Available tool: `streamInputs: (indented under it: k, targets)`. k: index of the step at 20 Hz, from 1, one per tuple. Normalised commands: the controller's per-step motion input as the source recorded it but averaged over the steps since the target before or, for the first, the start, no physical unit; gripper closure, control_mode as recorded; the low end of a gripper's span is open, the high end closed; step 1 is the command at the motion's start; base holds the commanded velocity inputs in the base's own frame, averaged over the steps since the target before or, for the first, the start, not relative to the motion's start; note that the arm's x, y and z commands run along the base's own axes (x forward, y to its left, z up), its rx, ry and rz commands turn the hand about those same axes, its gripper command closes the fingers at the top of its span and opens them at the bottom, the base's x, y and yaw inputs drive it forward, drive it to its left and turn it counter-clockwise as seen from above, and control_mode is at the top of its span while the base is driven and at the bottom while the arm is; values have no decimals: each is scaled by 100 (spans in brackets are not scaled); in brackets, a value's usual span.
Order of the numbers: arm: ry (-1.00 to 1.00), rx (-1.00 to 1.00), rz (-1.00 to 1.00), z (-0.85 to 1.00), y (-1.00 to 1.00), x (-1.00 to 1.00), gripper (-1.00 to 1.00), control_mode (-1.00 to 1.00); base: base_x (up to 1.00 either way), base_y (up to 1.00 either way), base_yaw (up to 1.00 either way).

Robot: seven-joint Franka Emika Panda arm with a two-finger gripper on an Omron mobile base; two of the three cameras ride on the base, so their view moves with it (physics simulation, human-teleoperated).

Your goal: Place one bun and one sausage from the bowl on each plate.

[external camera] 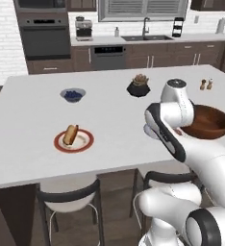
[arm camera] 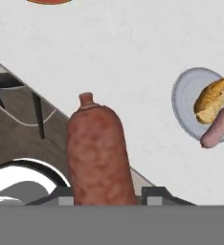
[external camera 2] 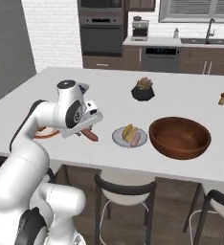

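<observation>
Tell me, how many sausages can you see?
2. One sausage is held in the gripper, over the counter edge. The other lies beside a bun on the grey plate. None shows in the bowl.

The red-rimmed plate [arm camera: 49, 1] is cut off by the hand view's top edge. In the left base view, the arm hides the bowl's [external camera: 211, 122] left side. The sausage's [arm camera: 100, 155] lower end sits hidden at the bottom.

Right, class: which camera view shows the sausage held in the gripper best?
The hand view: the sausage looms large, upright between the fingertips. The right base view shows it small, under the gripper. The left base view hides it behind the arm.
</observation>
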Motion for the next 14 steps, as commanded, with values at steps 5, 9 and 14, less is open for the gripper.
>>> streamInputs:
  k: [5, 9, 14]
  targets:
    - [0, 0, 0, 0, 0, 0, 100, 100, 36, 100, -36]
    - [-5, 2, -18, 0, 50, 17, 100, -100, 9, 50, -16]
    - [-1, 19, -52, -9, 99, 21, 100, -100, 0, 0, 0]
